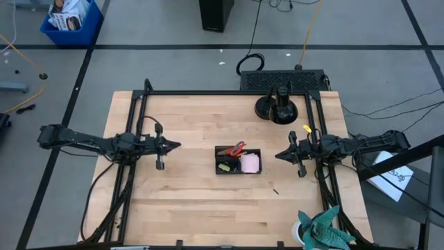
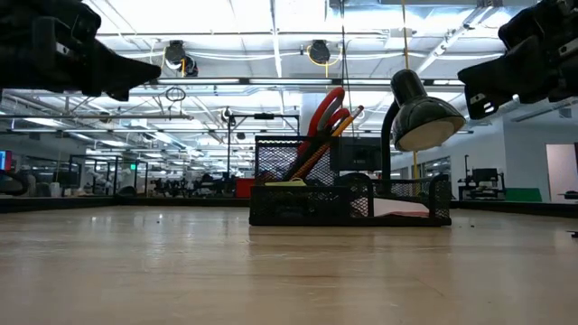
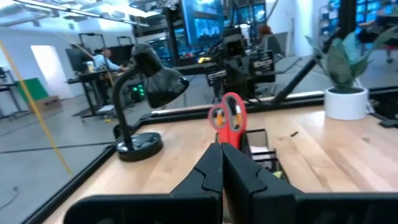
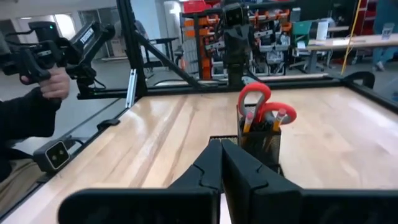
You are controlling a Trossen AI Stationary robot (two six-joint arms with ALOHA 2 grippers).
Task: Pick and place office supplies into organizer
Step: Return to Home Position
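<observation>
Left gripper (image 3: 221, 163) had its jaws pressed together on nothing, and so did the right gripper (image 4: 221, 158). Both hung above the table (image 1: 187, 201), one on each side of the organizer (image 1: 238, 173) in the middle. Scissors (image 1: 238, 148), pencils (image 4: 282, 116) and pink pad (image 1: 250, 163) sat inside it. One tiny dark bit (image 1: 275, 190) lay outside, so the job looked almost done.

The organizer (image 1: 236, 172) is sitting at table centre, holding the scissors (image 1: 238, 147) and, in its right compartment, the sticky-note pad (image 1: 250, 162). The lamp (image 1: 277, 107) is standing behind it, rightward. The left gripper (image 1: 177, 145) and right gripper (image 1: 277, 155) are flanking it, well apart.
</observation>
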